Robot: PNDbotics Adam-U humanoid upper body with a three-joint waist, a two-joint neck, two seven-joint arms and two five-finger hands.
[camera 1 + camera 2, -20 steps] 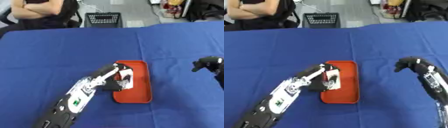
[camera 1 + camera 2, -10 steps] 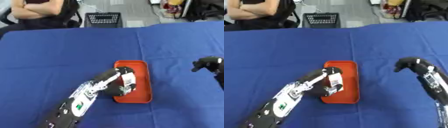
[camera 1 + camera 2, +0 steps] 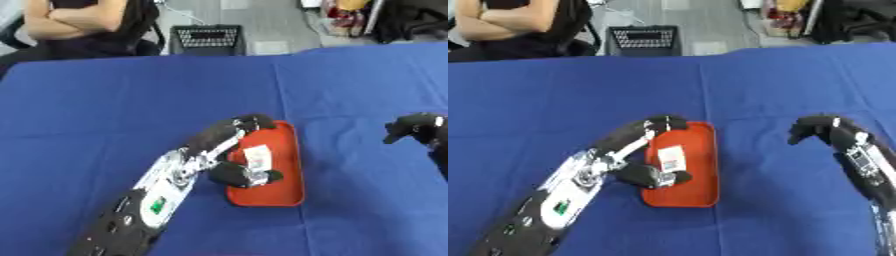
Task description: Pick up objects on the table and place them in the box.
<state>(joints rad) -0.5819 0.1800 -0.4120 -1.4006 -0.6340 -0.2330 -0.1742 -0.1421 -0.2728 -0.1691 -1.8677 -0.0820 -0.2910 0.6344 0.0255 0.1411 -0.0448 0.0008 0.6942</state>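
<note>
Currently | left hand point(image 3: 241, 172) over shallow red plastic box point(image 3: 284, 195), fingers opened wide, small white labelled object point(image 3: 257, 156) released inside | right hand point(image 3: 815, 129) idle, fingers curled, empty, above blue-covered desk point(image 3: 105, 110)

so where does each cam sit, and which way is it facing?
Left eye view: in the head, looking down at the blue table; left hand over the red tray, right hand at the right edge.
Right eye view: same head, same aim; more of the right arm shows.
Shared: tray, white item, both hands.
</note>
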